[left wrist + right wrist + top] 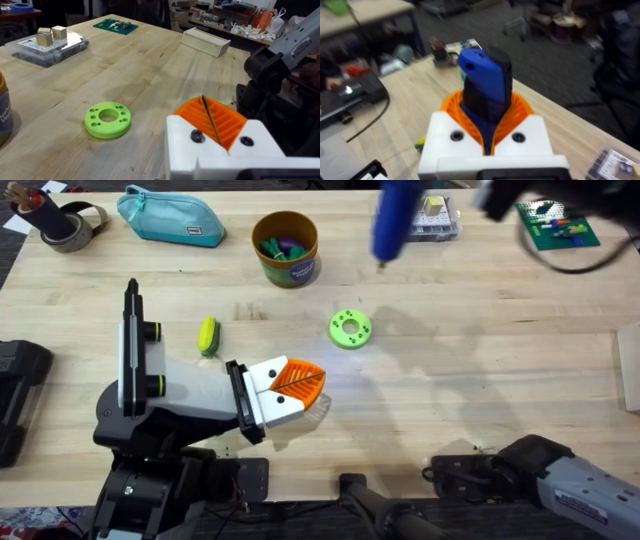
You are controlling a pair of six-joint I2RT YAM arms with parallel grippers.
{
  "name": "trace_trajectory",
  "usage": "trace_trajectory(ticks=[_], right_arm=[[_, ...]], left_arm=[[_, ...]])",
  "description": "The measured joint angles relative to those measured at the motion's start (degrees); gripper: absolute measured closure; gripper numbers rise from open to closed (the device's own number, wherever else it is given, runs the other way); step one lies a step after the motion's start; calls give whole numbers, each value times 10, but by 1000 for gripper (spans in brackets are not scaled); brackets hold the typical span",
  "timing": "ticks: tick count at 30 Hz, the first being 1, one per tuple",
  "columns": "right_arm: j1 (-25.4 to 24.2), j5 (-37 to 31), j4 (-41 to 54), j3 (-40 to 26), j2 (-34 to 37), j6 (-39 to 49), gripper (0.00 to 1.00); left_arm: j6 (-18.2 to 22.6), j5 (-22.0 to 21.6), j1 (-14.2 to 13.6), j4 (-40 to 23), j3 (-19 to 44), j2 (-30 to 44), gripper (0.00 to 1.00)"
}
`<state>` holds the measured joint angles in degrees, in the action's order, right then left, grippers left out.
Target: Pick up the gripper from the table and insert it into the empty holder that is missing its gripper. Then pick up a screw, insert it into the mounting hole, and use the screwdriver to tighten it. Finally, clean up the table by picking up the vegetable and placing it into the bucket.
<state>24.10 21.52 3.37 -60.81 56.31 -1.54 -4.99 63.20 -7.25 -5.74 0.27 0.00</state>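
Wood table, cluttered far edge. Right gripper [487, 142] clamps screwdriver [397, 218] aloft, upper right. Left gripper [297, 385] pads pressed shut, empty, lower left. Vegetable [208, 336] awaits bucket [285, 248].

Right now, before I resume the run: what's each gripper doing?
Left gripper: shut, orange pads pressed together, holding nothing.
Right gripper: shut on the blue screwdriver, raised above the table.

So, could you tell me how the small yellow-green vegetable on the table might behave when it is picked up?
The vegetable looks small and oblong, so it is probably light. Its rounded sides suggest it may roll if nudged sideways. It appears smooth and moulded, so likely stiff and perhaps slippery.
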Motion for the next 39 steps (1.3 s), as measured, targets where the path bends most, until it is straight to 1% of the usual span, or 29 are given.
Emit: trace_trajectory(ticks=[3, 6, 9, 13, 19, 22, 25, 29, 33, 39], right_arm=[[10, 6, -5, 18, 10, -4, 957], [21, 8, -42, 32, 22, -8, 958], [44, 36, -94, 34, 40, -14, 959], [63, 117, -184, 35, 68, -28, 959], [64, 242, -360, 36, 125, -102, 958], [64, 292, -405, 32, 149, -142, 960], [65, 343, -420, 8, 181, -174, 957], [71, 399, -424, -49, 224, -201, 958], [84, 433, -429, -98, 248, -214, 960], [123, 474, -466, -140, 268, -225, 958]], left_arm=[[0, 0, 0, -2, 0, 0, 986], [0, -1, 0, -3, 0, 0, 986], [0, 0, 0, -2, 0, 0, 986], [0, 0, 0, -3, 0, 0, 986], [0, -1, 0, -3, 0, 0, 986], [0, 0, 0, -3, 0, 0, 986], [0, -1, 0, -3, 0, 0, 986], [0, -1, 0, -3, 0, 0, 986], [0, -1, 0, -3, 0, 0, 986], [0, -1, 0, -3, 0, 0, 986]])
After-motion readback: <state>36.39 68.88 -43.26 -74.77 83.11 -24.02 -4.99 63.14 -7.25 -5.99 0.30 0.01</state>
